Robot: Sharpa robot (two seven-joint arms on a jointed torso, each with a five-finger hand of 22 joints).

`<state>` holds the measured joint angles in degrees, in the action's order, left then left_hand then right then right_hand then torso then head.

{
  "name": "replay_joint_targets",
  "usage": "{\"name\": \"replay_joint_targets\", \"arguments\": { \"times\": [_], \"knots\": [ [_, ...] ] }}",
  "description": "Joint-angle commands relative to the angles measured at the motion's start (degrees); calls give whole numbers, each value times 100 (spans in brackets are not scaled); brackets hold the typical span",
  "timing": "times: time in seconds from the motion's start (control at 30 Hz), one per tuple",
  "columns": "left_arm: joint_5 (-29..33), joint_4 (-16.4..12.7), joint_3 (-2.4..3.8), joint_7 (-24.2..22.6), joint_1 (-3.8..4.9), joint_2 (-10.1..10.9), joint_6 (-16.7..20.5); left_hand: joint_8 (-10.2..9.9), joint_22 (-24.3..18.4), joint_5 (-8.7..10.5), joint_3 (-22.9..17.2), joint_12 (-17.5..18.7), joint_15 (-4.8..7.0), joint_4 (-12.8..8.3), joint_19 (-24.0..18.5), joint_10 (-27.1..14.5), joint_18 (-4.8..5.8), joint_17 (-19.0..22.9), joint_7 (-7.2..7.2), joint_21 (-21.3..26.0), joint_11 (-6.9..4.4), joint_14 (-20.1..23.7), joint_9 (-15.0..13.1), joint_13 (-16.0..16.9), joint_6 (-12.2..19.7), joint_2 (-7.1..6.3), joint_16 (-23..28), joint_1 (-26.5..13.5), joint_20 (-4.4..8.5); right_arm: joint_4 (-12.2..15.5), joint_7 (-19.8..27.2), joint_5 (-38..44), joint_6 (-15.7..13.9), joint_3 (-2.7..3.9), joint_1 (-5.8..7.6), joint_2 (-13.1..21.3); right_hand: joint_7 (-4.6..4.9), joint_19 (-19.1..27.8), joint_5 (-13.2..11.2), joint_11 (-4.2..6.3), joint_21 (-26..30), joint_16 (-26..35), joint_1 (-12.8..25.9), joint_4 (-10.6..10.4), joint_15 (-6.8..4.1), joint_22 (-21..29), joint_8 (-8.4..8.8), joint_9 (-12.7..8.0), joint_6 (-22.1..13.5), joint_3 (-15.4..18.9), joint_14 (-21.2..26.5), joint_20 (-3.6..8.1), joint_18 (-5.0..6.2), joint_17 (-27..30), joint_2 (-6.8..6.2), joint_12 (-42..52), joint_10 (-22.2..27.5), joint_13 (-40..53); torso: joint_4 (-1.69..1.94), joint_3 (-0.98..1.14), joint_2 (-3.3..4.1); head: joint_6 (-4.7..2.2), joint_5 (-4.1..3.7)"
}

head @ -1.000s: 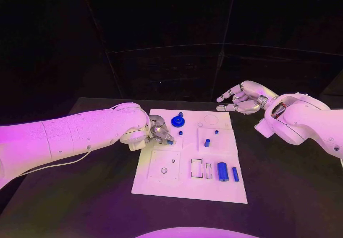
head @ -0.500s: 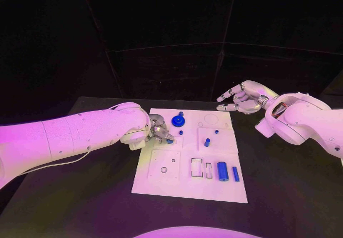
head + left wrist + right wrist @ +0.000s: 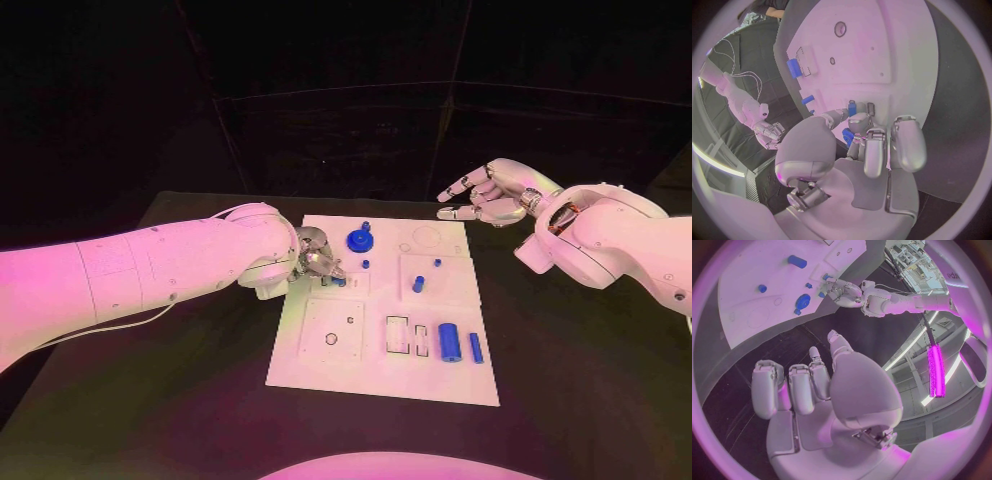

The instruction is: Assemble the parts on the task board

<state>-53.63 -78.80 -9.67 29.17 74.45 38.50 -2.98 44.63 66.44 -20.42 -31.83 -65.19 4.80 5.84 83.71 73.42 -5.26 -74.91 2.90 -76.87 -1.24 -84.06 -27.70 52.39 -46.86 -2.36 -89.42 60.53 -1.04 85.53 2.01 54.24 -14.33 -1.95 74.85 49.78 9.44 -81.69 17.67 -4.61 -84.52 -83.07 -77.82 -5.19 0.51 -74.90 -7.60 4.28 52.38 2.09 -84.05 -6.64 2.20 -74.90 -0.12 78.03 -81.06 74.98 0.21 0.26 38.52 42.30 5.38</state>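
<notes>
The white task board (image 3: pixel 335 375) lies in the middle of the black table. My left hand (image 3: pixel 315 262) is at the board's left edge and pinches a small blue part (image 3: pixel 338 281) down at the board; the left wrist view shows that blue part (image 3: pixel 852 108) at the fingertips (image 3: pixel 856 120). My right hand (image 3: pixel 490 197) hovers above the table past the board's far right corner, fingers apart and holding nothing. On the board stand a blue round knob (image 3: pixel 359 240), a small peg (image 3: pixel 365 266) and a taller peg (image 3: pixel 418 285). A blue cylinder (image 3: pixel 449 343) and a thin blue bar (image 3: pixel 475 348) lie near the front right.
A rectangular slot (image 3: pixel 397 337) and a round hole (image 3: pixel 330 342) are in the board's near half. The right wrist view shows the board (image 3: pixel 754 315) with the knob (image 3: pixel 802 301) and my left hand (image 3: pixel 845 292) beyond it. Dark bare table surrounds the board.
</notes>
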Motion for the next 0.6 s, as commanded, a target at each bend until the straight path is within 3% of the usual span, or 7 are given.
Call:
{"name": "replay_joint_targets", "arguments": {
  "times": [0.03,0.6],
  "knots": [
    [-161,3,-13,48,-10,14,-197,24,5,-31,-1089,32,45,-1060,30,27,93,-1449,10,-11,-29,-580,-6,-8,-42,-40,-28,3,18,-3,17,12,10,3,12,-3,-10,38,24,28,37,35,-61,30,-44,-388,-17,-2,39,14,-295,14,61,-174,6,-4,11,272,-2,3,-8,12,2],
    [-180,56,-13,55,-10,-68,-361,38,49,-205,-1059,7,55,-1058,42,62,100,-1482,-4,-31,-42,-588,-4,13,-83,-80,-45,-22,27,2,16,12,12,3,12,-2,-10,38,24,28,37,35,-61,30,-44,-388,-17,-2,39,14,-295,14,61,-174,6,-4,11,272,-8,10,-7,22,-4]
  ]
}}
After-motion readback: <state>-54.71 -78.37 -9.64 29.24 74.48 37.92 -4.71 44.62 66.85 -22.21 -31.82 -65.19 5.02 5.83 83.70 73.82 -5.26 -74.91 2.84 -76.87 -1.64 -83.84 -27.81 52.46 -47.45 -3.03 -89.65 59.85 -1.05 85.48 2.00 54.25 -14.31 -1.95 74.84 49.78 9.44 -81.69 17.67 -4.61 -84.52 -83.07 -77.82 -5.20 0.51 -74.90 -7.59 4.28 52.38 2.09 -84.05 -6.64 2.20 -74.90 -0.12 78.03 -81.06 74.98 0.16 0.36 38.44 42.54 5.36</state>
